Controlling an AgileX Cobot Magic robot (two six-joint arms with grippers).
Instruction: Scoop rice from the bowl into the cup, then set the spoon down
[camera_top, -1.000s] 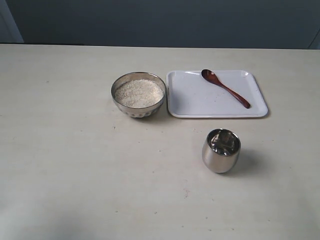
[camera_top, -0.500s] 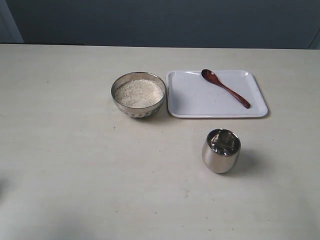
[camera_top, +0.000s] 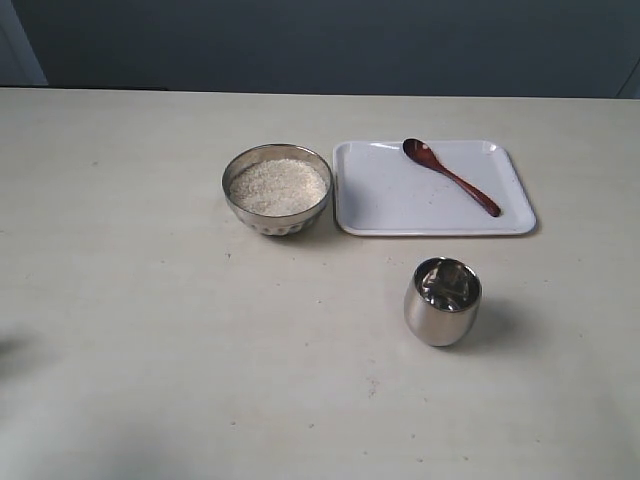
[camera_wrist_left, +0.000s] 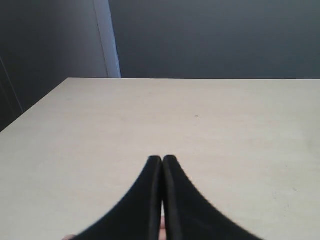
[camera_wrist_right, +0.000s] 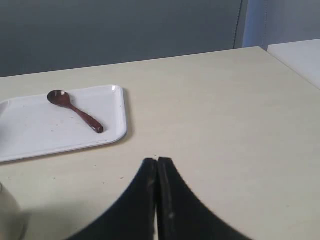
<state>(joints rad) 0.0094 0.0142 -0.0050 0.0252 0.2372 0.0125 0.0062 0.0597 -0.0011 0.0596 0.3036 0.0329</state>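
Observation:
A shiny metal bowl (camera_top: 277, 189) holds white rice (camera_top: 277, 185) near the table's middle. To its right, the dark wooden spoon (camera_top: 450, 176) lies diagonally on a white tray (camera_top: 380, 205); the right wrist view also shows the spoon (camera_wrist_right: 75, 110) on the tray (camera_wrist_right: 45, 135). The polished steel cup (camera_top: 442, 301) stands upright nearer the front, and its edge (camera_wrist_right: 7, 216) shows in the right wrist view. Neither arm appears in the exterior view. My left gripper (camera_wrist_left: 162, 159) is shut, with something pinkish-red showing behind its fingers. My right gripper (camera_wrist_right: 157, 161) is shut, short of the tray, holding nothing.
The pale table (camera_top: 150, 330) runs to a dark wall behind. In the left wrist view the table's far edge (camera_wrist_left: 200, 78) and a corner show. A second white surface (camera_wrist_right: 300, 52) sits beyond the table in the right wrist view.
A faint shadow at the exterior view's left edge has shifted slightly. Bowl, cup, spoon and tray have not moved.

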